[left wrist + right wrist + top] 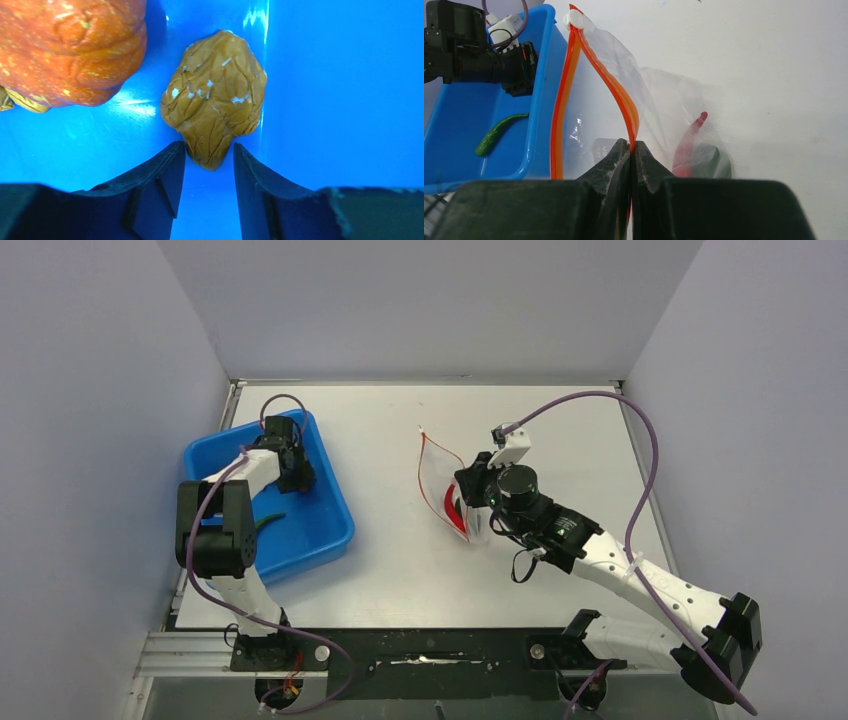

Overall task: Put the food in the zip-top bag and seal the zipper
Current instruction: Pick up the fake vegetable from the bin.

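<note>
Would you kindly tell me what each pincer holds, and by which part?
The right pincer pinches the zip-top bag by one strip of its zipper. The left pincer straddles the narrow end of the yellow-brown lump; grip uncertain.

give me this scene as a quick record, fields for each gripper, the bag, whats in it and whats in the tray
left gripper: inside the blue tray, fingers either side of the yellow-brown lump at its narrow end; grip unclear
right gripper: shut on one side of the zipper
zip-top bag: mouth open, not sealed
in bag: red chili, dark piece beside it
in tray: yellow-brown lump, orange fruit, slim green pepper
task state: food not all bagged
</note>
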